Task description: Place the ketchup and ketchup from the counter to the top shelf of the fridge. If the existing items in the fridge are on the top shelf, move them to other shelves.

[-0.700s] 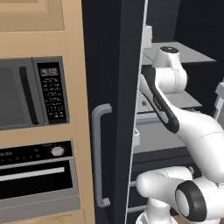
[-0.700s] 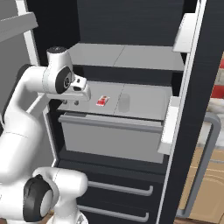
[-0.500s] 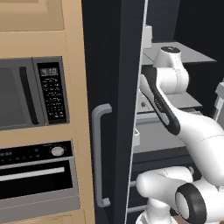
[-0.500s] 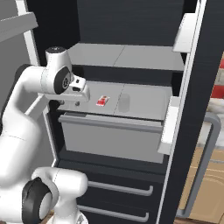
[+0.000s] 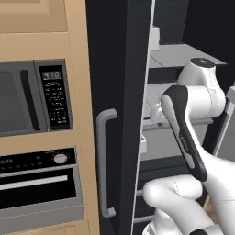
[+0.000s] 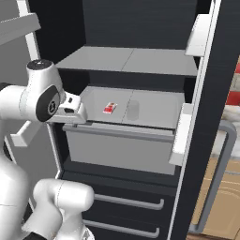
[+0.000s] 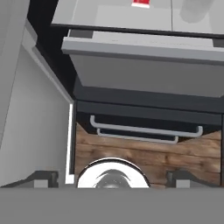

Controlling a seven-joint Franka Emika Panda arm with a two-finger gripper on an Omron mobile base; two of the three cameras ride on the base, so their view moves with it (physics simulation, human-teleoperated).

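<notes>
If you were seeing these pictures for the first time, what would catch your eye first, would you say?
Probably the fridge, standing wide open with its pale grey shelves bare except for a small red-and-white packet and a clear tumbler side by side on the lower shelf. Next, the white arm reaching in at the left of that shelf, its claw open and holding nothing.

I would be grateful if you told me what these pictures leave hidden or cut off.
- Packet: its print is too small in the right base view; the top edge cuts it in the hand view.
- Tumbler: a faint see-through shape, contents unreadable.
- Fridge interior: in the left base view, the door and arm hide the shelves.
- Gripper: all but the fingertips hidden at the hand view's bottom.
</notes>
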